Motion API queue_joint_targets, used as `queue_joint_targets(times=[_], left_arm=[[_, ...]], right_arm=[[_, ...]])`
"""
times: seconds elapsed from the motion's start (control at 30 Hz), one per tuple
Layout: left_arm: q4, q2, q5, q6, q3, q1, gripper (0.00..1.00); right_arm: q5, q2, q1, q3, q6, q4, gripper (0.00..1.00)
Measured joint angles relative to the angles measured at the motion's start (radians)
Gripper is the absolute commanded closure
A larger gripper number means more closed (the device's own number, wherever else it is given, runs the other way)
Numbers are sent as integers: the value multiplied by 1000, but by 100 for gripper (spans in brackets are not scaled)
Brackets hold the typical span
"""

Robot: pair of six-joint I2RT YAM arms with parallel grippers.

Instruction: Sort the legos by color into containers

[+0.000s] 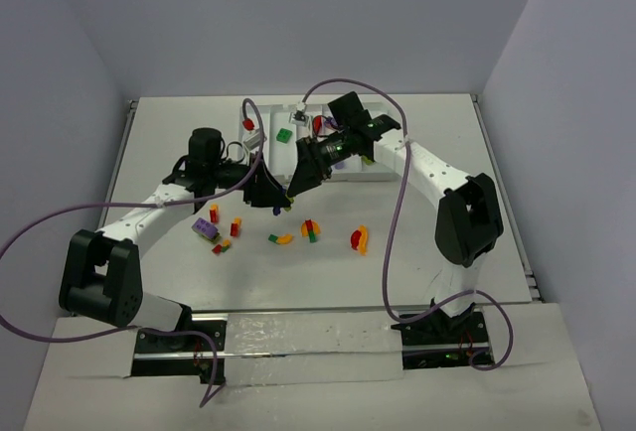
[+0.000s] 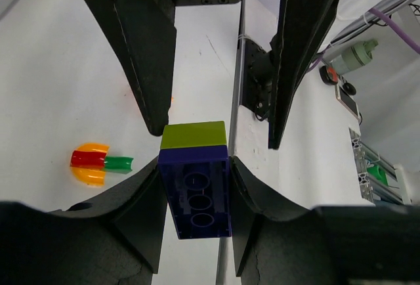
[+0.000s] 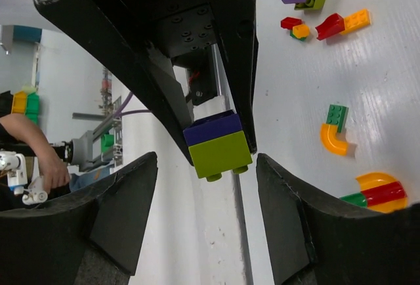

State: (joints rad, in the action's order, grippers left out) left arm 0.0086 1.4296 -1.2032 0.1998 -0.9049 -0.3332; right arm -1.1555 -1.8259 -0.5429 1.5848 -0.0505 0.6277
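My left gripper [image 2: 195, 167] is shut on a dark purple brick [image 2: 195, 196] with a lime green brick [image 2: 194, 135] stuck on its far end. My right gripper [image 3: 207, 160] is open, its fingers [image 2: 152, 55] standing on either side of the lime green brick [image 3: 220, 155] without touching it. In the top view both grippers, left [image 1: 272, 201] and right [image 1: 293, 191], meet tip to tip above the table, just in front of the white tray [image 1: 381, 171]. A green brick [image 1: 285, 135] lies in one tray compartment.
Loose legos lie on the table in front of the grippers: a purple one [image 1: 206, 229], red and orange ones [image 1: 237, 225], a green and orange pair [image 1: 311, 229], and a red and orange curved piece [image 1: 359, 239]. A red, orange and green curved piece [image 2: 98, 162] shows in the left wrist view.
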Motion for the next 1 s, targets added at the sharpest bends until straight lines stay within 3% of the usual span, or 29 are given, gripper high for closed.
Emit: queue_joint_targets(times=[0.3,0.57,0.67,0.73,0.83,1.0], left_arm=[[4,0,-14,21,-12,-6,97],[0,0,-14,23,-12,-8,93],[-2,0,-15,26,-13,-8,83],[-2,0,-15,26,-13,-8,70],[-4,0,-15,27,-14,-8,51],[-35,1,-7,16,-23,-8,34]], right_arm=[[48,0,-20,0,49,20,35],[35,0,-19,0,65,23,67],[28,0,-18,0,77,23,81],[24,0,-17,-1,82,24,99],[21,0,-17,-1,90,25,100],[21,0,-18,-3,95,29,100]])
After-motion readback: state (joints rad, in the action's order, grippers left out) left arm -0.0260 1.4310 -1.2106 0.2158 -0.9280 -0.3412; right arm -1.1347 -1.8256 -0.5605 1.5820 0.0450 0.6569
